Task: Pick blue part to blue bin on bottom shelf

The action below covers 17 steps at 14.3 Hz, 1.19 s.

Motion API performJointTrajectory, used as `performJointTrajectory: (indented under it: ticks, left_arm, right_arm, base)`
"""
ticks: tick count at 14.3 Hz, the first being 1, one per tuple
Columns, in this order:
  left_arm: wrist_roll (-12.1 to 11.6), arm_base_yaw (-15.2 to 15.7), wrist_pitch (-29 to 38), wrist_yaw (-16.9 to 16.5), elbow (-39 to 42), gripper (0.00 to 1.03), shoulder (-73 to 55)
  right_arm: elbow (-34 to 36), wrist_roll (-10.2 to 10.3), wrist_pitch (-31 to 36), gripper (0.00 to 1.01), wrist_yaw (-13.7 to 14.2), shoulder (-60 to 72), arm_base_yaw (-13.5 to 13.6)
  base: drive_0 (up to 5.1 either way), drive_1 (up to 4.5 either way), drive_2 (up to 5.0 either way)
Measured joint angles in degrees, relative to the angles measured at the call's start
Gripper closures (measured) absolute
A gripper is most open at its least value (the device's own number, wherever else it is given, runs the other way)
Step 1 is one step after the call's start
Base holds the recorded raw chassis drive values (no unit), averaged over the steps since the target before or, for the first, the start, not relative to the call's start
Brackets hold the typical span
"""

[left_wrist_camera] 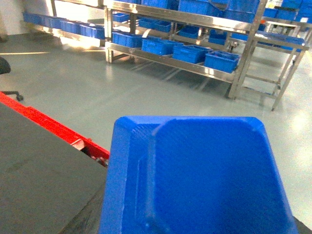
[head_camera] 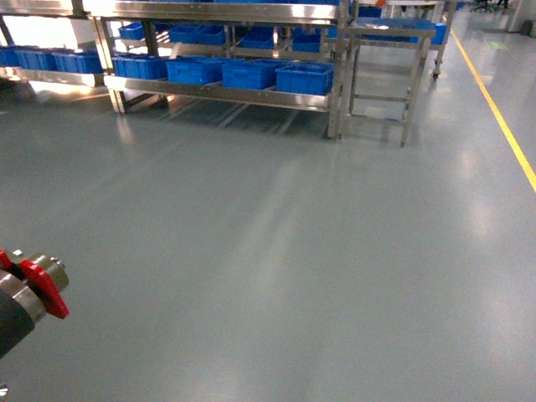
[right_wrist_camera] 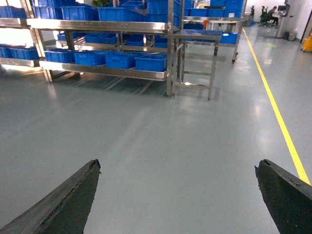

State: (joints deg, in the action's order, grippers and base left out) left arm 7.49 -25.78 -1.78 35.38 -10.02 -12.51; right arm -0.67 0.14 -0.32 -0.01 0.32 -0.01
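The blue part [left_wrist_camera: 204, 180], a moulded tray-like piece with a raised rim, fills the lower left wrist view. My left gripper [left_wrist_camera: 146, 214] is shut on it; one dark finger [left_wrist_camera: 44, 185] shows at its left, the other is hidden behind it. Far ahead, several blue bins [head_camera: 306, 78] [left_wrist_camera: 222, 61] [right_wrist_camera: 151, 62] stand in a row on the bottom shelf [head_camera: 218, 92] [left_wrist_camera: 170, 59] [right_wrist_camera: 107, 71] of a steel rack. My right gripper [right_wrist_camera: 178, 165] is open over bare floor and holds nothing. The head view shows only the left wrist [head_camera: 33, 289], at the lower left.
Grey floor [head_camera: 276, 234] stretches between me and the rack. A small steel frame table [head_camera: 389, 33] stands at the rack's right end. A yellow floor line [head_camera: 502, 126] runs along the right. More racks with blue bins [head_camera: 50, 60] stand at the left.
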Motion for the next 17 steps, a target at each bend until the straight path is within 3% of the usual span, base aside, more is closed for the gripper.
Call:
performJointTrajectory:
  ticks: [17]
  left_arm:
    - [0.00,0.00,-0.04,-0.22,0.00,0.60,-0.02]
  right_arm:
    - [0.00,0.00,0.02,0.03,0.04,0.00,0.00]
  base:
    - [-1.5,-1.48,-1.5]
